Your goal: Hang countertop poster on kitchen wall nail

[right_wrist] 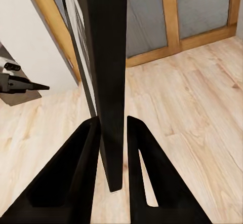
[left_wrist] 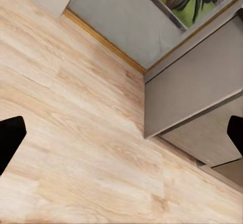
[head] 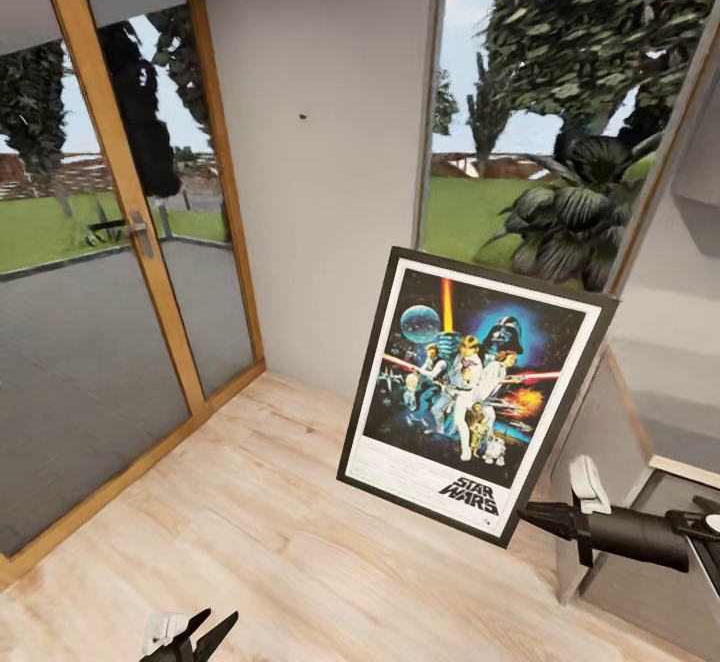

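The Star Wars poster [head: 475, 392] hangs in the air, upright and slightly tilted, its black frame and white border facing me. My right gripper [head: 527, 515] is shut on its lower right corner. In the right wrist view the frame's black edge [right_wrist: 109, 57] runs between the two fingers of the right gripper [right_wrist: 112, 125]. A small dark wall nail [head: 302, 116] sticks out of the grey wall above and left of the poster. My left gripper [head: 192, 634] sits low over the floor, and in the left wrist view the left gripper [left_wrist: 121, 135] is open and empty. The kitchen countertop is partly in view at the right.
A glass door with a wooden frame [head: 130, 232] stands at the left, and a tall window [head: 540, 142] to the right of the wall panel. A grey cabinet [head: 640, 422] is close at the right. Light wood floor [head: 250, 532] lies ahead.
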### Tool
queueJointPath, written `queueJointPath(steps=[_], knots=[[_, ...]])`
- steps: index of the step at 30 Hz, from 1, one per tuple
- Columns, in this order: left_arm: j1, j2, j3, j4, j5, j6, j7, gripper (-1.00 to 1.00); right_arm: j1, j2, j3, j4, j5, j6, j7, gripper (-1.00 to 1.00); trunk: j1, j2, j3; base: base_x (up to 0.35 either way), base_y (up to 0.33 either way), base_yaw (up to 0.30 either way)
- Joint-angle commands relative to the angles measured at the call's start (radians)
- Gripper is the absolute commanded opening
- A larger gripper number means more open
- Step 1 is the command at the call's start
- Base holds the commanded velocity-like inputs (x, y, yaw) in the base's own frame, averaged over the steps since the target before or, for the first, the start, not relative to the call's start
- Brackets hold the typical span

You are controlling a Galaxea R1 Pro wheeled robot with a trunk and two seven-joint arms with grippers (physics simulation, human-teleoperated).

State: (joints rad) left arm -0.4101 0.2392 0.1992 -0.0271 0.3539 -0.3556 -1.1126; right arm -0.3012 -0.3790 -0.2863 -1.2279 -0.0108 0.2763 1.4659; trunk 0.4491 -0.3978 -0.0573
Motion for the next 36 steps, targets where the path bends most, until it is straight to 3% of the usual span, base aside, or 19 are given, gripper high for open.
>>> queueJointPath(steps=[1,36], knots=[[-0.001,0.0,0.008,0.001,-0.007,-0.005,-0.002,1.0,-0.001,0.0,-0.001,-0.001,-0.001,0.013,0.005,-1.0,0.001,-0.002,-0.002,0.146,0.326,0.005],[-0.001,0.0,0.008,0.001,-0.007,-0.005,-0.001,1.0,-0.001,0.0,0.0,-0.001,-0.001,0.013,0.005,-1.0,0.001,-0.002,-0.002,0.146,0.327,0.0]])
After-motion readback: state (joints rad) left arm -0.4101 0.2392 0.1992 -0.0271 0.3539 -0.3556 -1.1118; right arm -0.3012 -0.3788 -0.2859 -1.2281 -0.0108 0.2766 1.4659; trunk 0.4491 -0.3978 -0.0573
